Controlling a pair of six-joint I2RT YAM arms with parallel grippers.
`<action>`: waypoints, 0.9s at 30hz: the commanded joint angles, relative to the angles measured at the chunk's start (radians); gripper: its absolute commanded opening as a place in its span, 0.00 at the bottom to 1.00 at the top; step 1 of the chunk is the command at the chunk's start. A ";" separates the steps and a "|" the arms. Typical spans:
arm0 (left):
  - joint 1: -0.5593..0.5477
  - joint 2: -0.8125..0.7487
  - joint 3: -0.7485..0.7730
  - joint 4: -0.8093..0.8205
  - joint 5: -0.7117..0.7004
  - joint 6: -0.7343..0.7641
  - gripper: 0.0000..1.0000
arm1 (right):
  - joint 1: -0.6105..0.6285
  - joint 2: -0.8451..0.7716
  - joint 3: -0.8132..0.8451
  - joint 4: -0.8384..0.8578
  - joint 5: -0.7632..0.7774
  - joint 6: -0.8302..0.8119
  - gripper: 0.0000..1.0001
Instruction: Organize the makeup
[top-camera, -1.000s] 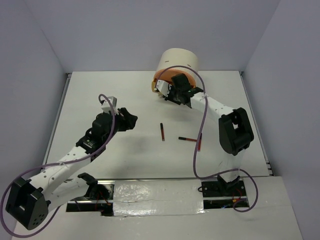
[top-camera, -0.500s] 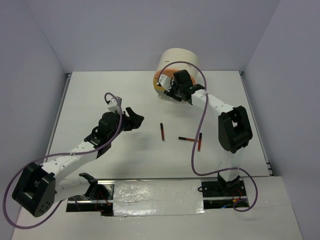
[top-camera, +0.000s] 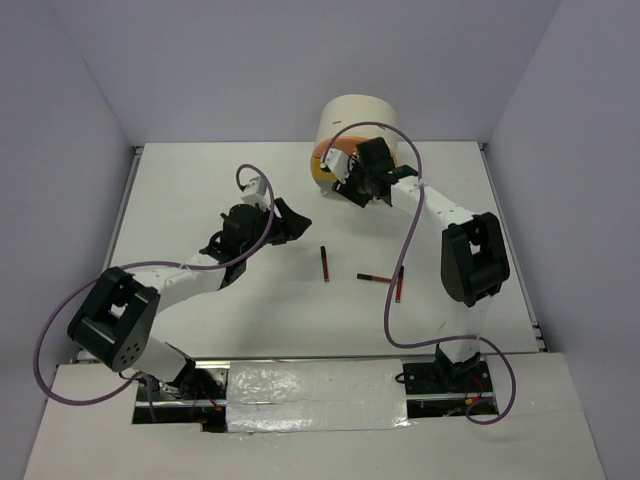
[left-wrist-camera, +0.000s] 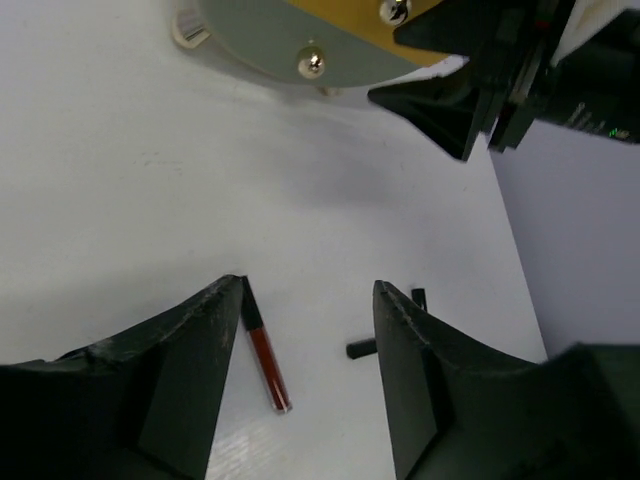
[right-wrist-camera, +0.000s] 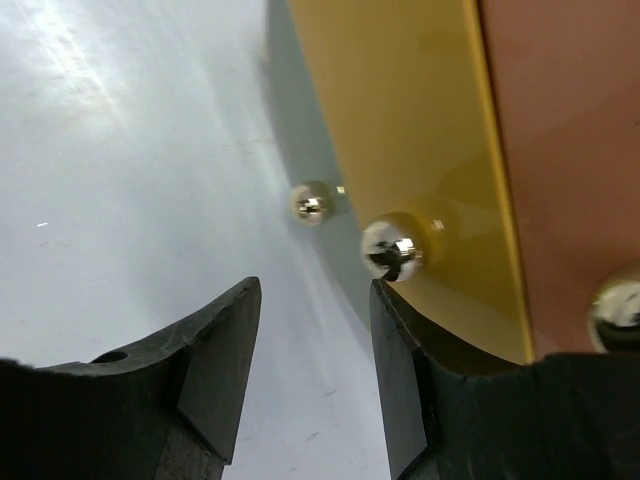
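Note:
Three thin sticks lie on the white table: a dark-red and black one (top-camera: 325, 263) (left-wrist-camera: 262, 345), and two more (top-camera: 375, 278) (top-camera: 400, 284) to its right. My left gripper (top-camera: 296, 222) (left-wrist-camera: 312, 283) is open and empty, above the table just left of and behind the first stick. My right gripper (top-camera: 346, 186) (right-wrist-camera: 315, 284) is open and empty at the yellow drawer front (right-wrist-camera: 400, 150); its right finger sits just under a silver knob (right-wrist-camera: 393, 250). No brush or packets are in view.
The cream cylinder (top-camera: 358, 120) with orange-yellow drawers (top-camera: 324, 160) stands at the table's back centre. Its grey bottom drawer front and knobs (left-wrist-camera: 313, 63) show in the left wrist view, with my right gripper (left-wrist-camera: 470, 100) beside them. Walls enclose the table on three sides.
My left arm has reached forward and right, toward the sticks and the cylinder. My right gripper has shifted slightly back toward the cylinder at the drawer. The sticks have not moved.

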 joint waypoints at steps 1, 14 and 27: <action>0.004 0.068 0.070 0.129 0.048 -0.041 0.66 | -0.012 -0.104 0.018 -0.083 -0.195 0.002 0.56; -0.007 0.438 0.307 0.284 0.094 -0.271 0.29 | -0.253 -0.269 0.081 -0.199 -0.631 0.212 0.20; -0.027 0.740 0.606 0.244 -0.007 -0.477 0.50 | -0.375 -0.483 -0.138 -0.043 -0.729 0.389 0.42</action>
